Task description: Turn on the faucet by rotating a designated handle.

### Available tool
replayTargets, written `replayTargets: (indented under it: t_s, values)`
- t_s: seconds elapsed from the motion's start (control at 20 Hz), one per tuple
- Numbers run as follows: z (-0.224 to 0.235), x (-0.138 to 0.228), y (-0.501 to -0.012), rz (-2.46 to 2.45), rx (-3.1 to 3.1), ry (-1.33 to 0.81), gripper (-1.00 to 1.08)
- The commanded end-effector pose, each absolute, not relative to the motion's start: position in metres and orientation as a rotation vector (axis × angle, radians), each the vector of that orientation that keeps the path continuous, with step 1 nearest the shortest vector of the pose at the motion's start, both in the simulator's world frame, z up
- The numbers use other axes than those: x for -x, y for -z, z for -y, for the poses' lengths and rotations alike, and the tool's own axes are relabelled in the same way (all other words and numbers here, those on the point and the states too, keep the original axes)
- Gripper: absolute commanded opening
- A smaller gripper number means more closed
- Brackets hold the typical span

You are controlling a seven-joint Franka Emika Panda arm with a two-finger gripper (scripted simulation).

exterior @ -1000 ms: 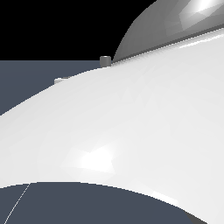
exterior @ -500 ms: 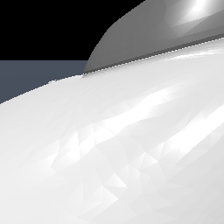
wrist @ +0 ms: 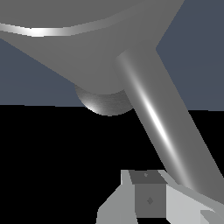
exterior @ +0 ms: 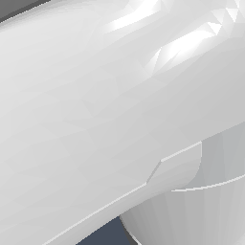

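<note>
The gripper (wrist: 151,199) only shows as grey finger parts at 6 o'clock in the wrist view, and honestly there's no telling whether the fingers are apart or together; nothing looks clamped between them.

Biggest thing first: the arm (exterior: 95,105). It fills pretty much the whole exterior view, just white shell, with a sliver of dark background at 6 o'clock and one of a grey curved surface at 11. So that camera is useless for the task right now.

Next, the faucet (wrist: 65,43). Its thick grey body spans 10 to 1 o'clock in the wrist view, with a darker rounded dome tucked under it near the centre. Then the handle (wrist: 162,127), the slim shiny rod running from the body down toward 5 o'clock, ending right by the fingers. Whether it touches them can't be told.

Progress-wise: looks like the approach is about done and the actual turning is still to do. No sign the handle has rotated yet, though that's a guess.

Versus half a second ago, the arm has swung further across the exterior camera. Back then the grey curved surface showed at 12 to 2 o'clock and black background at 10 to 12; now the black is covered and only a sliver of the grey is left.
</note>
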State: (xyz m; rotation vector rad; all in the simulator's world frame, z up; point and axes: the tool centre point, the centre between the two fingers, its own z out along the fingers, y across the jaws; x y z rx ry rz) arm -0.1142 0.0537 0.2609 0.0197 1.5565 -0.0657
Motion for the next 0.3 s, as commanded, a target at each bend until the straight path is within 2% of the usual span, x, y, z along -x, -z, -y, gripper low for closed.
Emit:
replayTargets:
  t_s: [0.0,0.25]
  values:
    - [-0.077,0.107,-0.260,-1.584,-0.012,0.014,-1.00]
    - [-0.091,0.107,-0.265,-1.573,-0.009,0.000,-1.00]
